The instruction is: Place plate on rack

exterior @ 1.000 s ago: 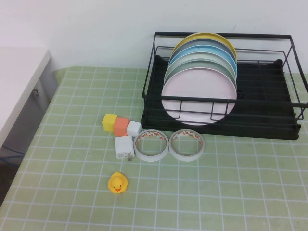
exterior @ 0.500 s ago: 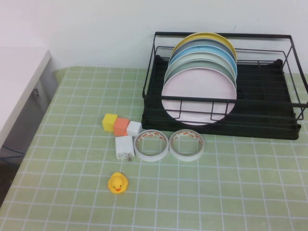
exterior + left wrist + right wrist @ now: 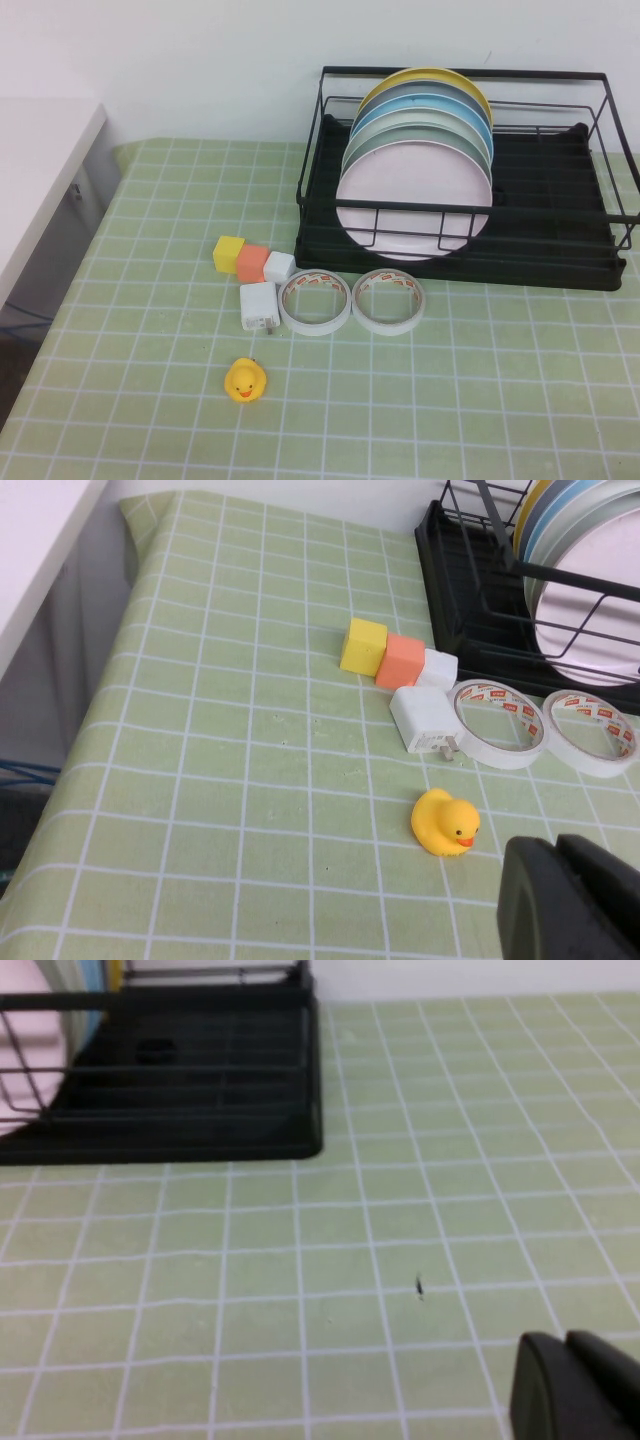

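left gripper [image 3: 570,895] low over near table, jaws shut | right gripper [image 3: 575,1385] likewise, rack's right | plate [image 3: 412,203] upright in rack [image 3: 560,255], front slot, both grippers well clear

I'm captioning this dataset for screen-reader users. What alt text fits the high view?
A pale pink plate stands upright at the front of a row of coloured plates in a black wire rack on a green checked table. Nearby lie two tape rolls, small blocks, a charger and a rubber duck. Neither gripper shows here.
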